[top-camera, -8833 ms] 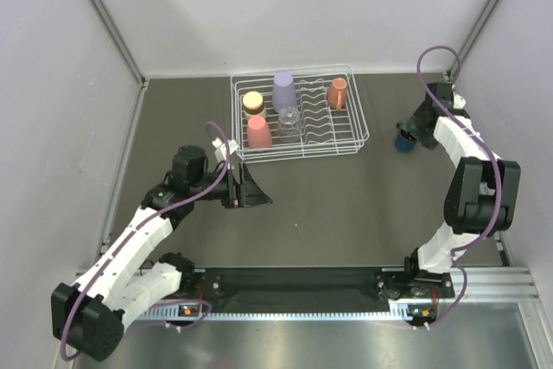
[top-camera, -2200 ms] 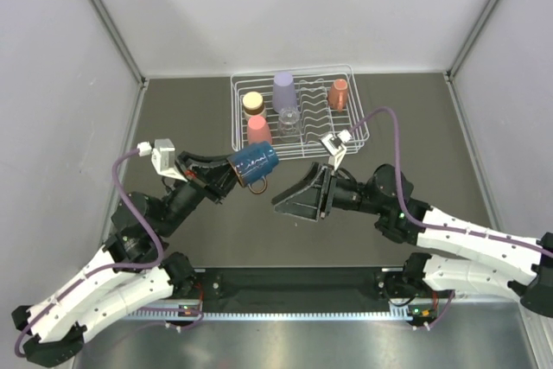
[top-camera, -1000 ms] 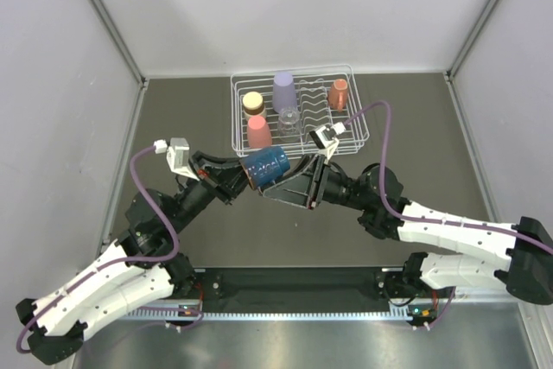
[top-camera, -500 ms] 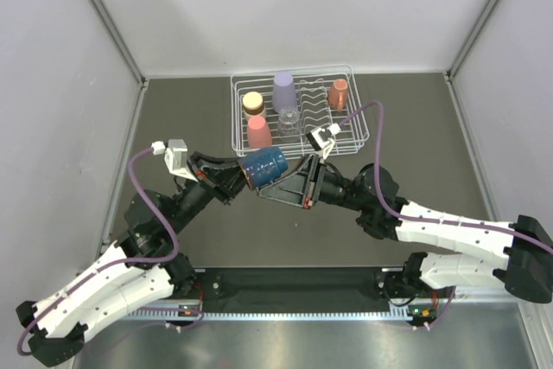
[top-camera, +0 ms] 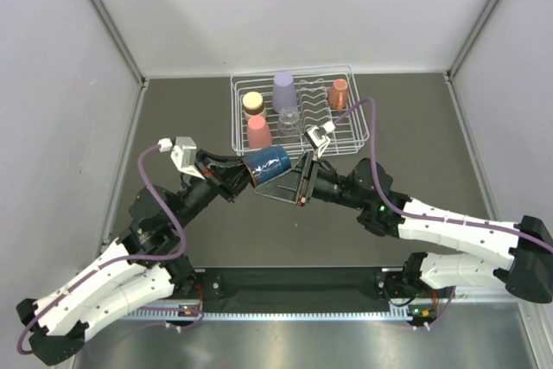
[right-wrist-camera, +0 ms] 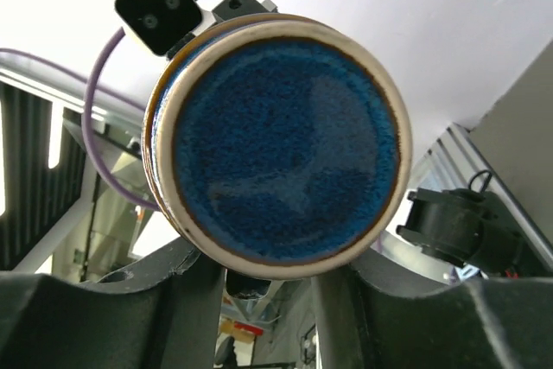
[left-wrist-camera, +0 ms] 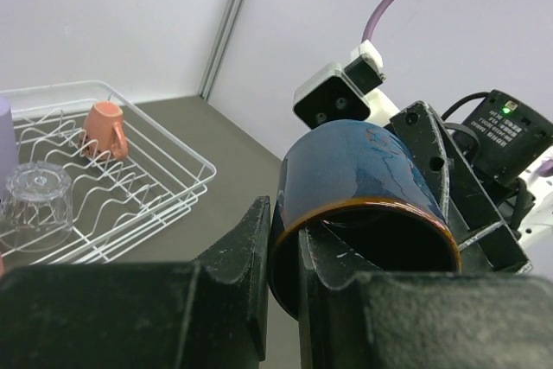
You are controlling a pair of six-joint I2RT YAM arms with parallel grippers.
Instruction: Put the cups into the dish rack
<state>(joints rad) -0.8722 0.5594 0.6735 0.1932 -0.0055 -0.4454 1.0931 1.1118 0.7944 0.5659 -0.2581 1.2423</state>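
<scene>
Over by the far side of the tabletop (top-camera: 190,110), the dish rack (top-camera: 318,120) already carries most of the load. I count the lavender tumbler (top-camera: 284,89), the pink tumbler (top-camera: 258,132), the salmon mug (top-camera: 338,92) and a glassy, shiny cup (top-camera: 289,118) turned mouth-down among the prongs. A brownish cup with a pale top (top-camera: 252,103) stands at the rack's left end. By my reckoning only the dark blue mug (top-camera: 266,165) is left to load. It hangs in the air just in front of the rack's near-left corner, lying on its side and clear of the wires. My left arm reaches up from the near-left, elbow bent and wrist angled toward the centre. My left jaws are narrowed onto the mug's wall at the rim, one finger inside the mouth and one outside. My right arm reaches in from the right, raised well above the tabletop, pointing left. My right jaws come up against the mug's base, which fills the right wrist view. They stand somewhat parted beneath it, but I cannot tell whether they press on the mug or only sit beside it. This looks to me like the middle of passing the mug between arms, with the placing in the rack not yet done.
</scene>
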